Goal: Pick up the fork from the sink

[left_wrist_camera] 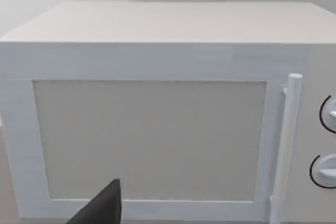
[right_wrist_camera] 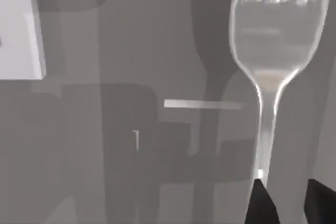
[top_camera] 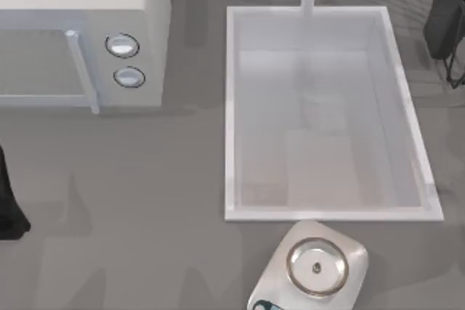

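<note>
Up at the table's far right corner, away from the sink (top_camera: 229,107), the right gripper (right_wrist_camera: 286,203) pinches the fork (right_wrist_camera: 273,51) by its handle, a light, stiff, slippery thing best gripped mid-handle.

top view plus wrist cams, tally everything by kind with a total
microwave: 1
sink: 1
kitchen scale: 1
fork, held by its handle in the right gripper: 1
arms, left at the table's left edge, right at its far right: 2
total: 6
</note>
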Controlling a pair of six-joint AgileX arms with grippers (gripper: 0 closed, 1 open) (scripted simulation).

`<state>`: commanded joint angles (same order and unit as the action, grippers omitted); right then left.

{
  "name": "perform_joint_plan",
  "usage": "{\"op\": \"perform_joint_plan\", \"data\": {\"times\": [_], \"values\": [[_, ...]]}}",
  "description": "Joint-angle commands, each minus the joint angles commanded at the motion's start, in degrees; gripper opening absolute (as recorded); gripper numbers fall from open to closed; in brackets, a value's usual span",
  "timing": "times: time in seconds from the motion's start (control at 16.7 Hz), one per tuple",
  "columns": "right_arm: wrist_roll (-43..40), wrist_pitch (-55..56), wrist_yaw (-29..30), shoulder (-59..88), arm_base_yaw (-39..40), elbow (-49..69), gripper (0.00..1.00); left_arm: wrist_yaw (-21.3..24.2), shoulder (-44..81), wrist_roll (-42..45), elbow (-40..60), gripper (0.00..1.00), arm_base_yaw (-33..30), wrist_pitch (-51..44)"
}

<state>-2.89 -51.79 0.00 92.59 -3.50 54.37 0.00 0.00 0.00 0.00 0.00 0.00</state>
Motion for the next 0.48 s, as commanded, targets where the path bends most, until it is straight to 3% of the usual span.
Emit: {"op": "perform_joint_plan", "data": {"times": [0.48], "values": [[0.0,0.0,0.0,0.0,0.0,0.0,0.98,0.0,0.0,0.0,0.0,1.0,0.0,0.0]]}}
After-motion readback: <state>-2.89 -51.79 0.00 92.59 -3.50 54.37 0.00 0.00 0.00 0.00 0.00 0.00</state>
